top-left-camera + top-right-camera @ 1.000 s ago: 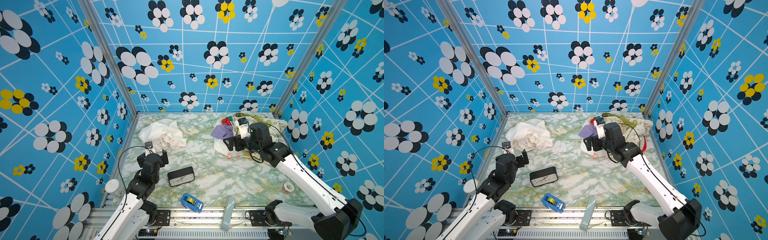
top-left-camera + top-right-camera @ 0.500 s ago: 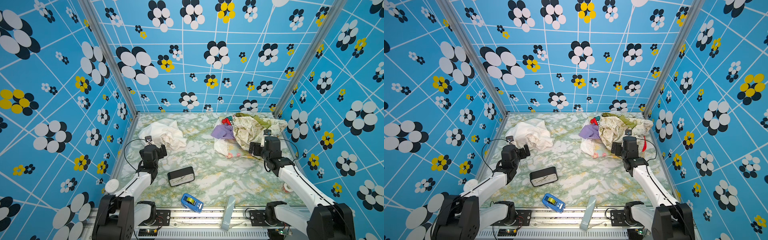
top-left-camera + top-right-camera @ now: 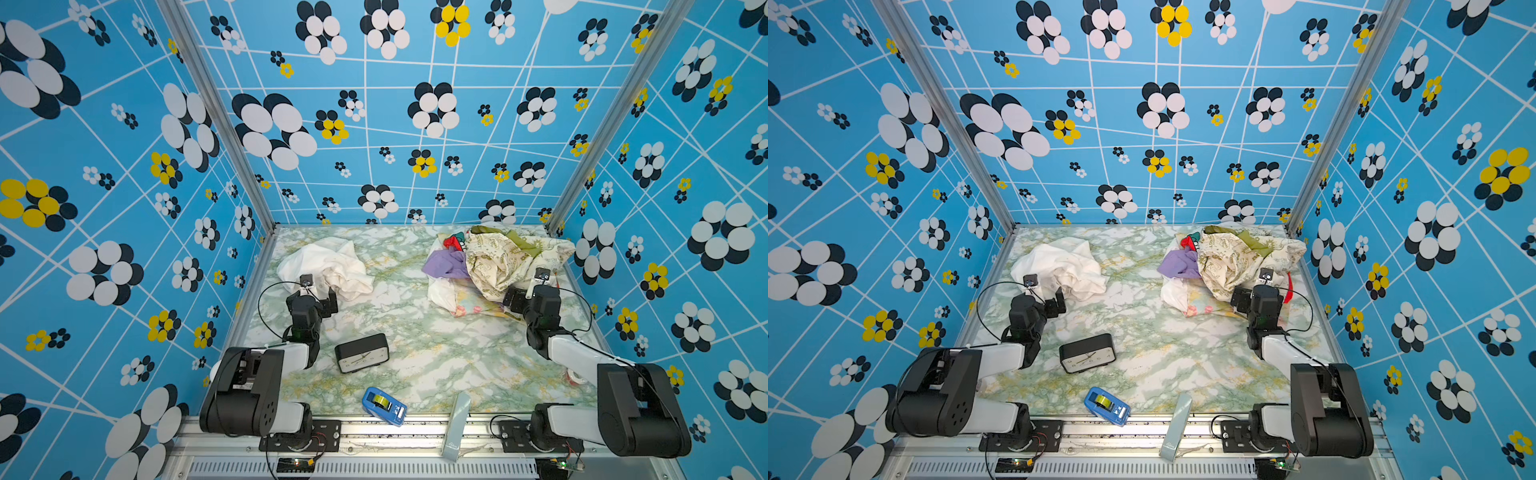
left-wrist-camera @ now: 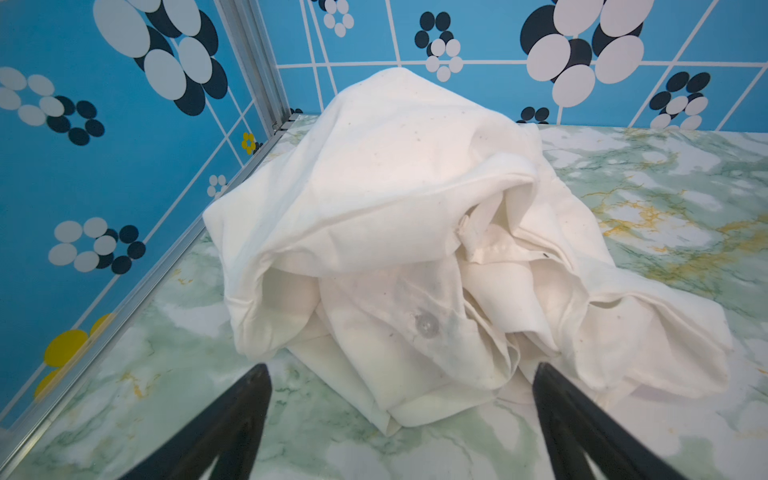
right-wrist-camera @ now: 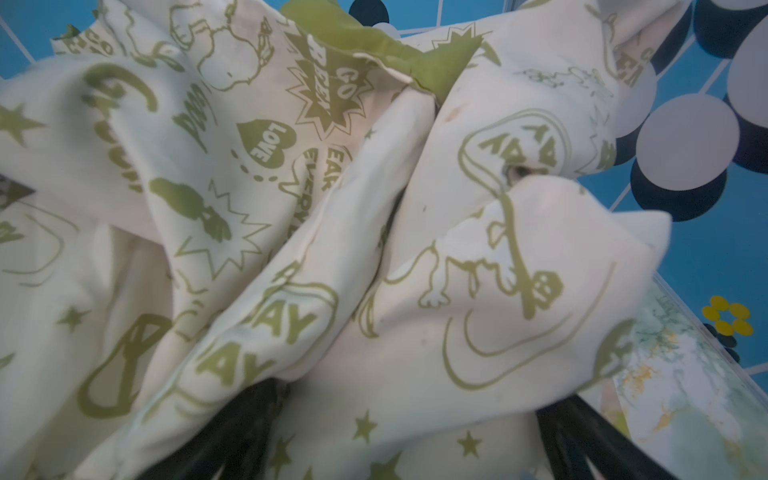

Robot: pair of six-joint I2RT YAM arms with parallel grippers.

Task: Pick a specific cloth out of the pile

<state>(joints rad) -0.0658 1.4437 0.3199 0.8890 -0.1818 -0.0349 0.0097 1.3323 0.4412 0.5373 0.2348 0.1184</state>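
Left the cloth (image 3: 328, 266) crumpled at the back left of the table (image 3: 415, 365), same spot as a second ago. Lies wider sideways than front to back. Brought both grippers down since. Holds the left gripper (image 4: 399, 370) wide apart, empty, just before it. Rests the right gripper (image 5: 419, 397), wide apart, against the printed cloth (image 5: 291, 208) on the pile (image 3: 478, 270) at back right. Reads "LOVE" and "GO".

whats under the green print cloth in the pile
A lilac cloth, a white piece and a pale floral piece stick out from beneath the print cloth; whatever lies deeper is covered.
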